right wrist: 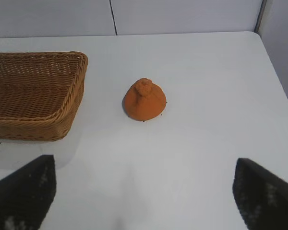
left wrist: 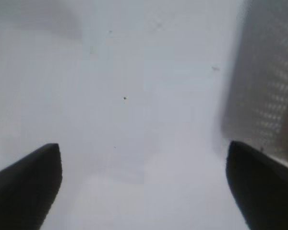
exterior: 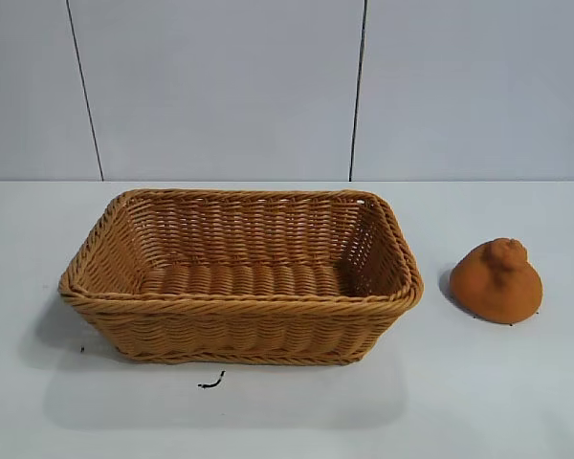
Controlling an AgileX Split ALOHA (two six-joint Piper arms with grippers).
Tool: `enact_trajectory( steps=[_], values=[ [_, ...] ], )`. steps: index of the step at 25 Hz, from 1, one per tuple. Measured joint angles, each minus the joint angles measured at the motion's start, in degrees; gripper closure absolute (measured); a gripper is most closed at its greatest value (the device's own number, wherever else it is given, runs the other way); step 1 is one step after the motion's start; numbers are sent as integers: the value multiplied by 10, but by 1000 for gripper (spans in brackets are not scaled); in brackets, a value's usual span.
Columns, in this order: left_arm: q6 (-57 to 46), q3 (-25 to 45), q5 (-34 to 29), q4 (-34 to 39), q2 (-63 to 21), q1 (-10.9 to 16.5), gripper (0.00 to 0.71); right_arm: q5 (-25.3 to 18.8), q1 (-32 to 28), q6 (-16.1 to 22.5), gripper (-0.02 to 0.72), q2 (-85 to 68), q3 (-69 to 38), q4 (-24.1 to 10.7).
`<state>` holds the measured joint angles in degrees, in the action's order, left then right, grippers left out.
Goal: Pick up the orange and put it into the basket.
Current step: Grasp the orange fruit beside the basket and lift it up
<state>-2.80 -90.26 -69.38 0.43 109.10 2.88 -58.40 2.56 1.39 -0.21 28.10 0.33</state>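
Basket (exterior: 239,277): large rectangular wicker, tan-brown, sloping woven sides, thick braided rim, ribbed floor. Nothing lies inside it. It stands on a plain white table (exterior: 497,402), matte and smooth, against a pale panelled wall (exterior: 220,86) with dark vertical seams.

Orange (exterior: 497,280): dull matte orange, dome-shaped with a knobby bump on top, skin rough and grainy. It sits on the table just beside the basket's right end, apart from it, not touching. The right wrist view shows the same gap of bare table between the fruit and the basket's short side.

Left gripper (left wrist: 144,187): two dark fingers (left wrist: 26,184) at the edges of its own view, jaws spread wide, nothing between them, only blank white table below. A blurred grey textured surface with a faint dotted pattern fills one side of that view; what it is cannot be told.

Right gripper (right wrist: 144,191): dark fingertips (right wrist: 24,191) speckled with pale flecks, jaws spread wide and empty, aimed across the table with the orange ahead and well apart from them. Nothing lies between this gripper and the fruit.

Other: a small dark curled scrap (exterior: 211,382) lies on the table in front of the basket, and a tiny dark speck near the basket's left front corner.
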Motion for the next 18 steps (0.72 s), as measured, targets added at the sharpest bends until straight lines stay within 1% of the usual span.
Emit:
enact_trajectory(
  steps=[4,15,18],
  values=[
    [1,75,-1,-1,-83,0,44,0,0,0,10,0,0,0],
    [7,316,-2,-1,-412,0,44,1,0,0,10,0,0,0],
    [8,388,12,-1,-506,0,44,1,0,0,10,0,0,0]
  ],
)
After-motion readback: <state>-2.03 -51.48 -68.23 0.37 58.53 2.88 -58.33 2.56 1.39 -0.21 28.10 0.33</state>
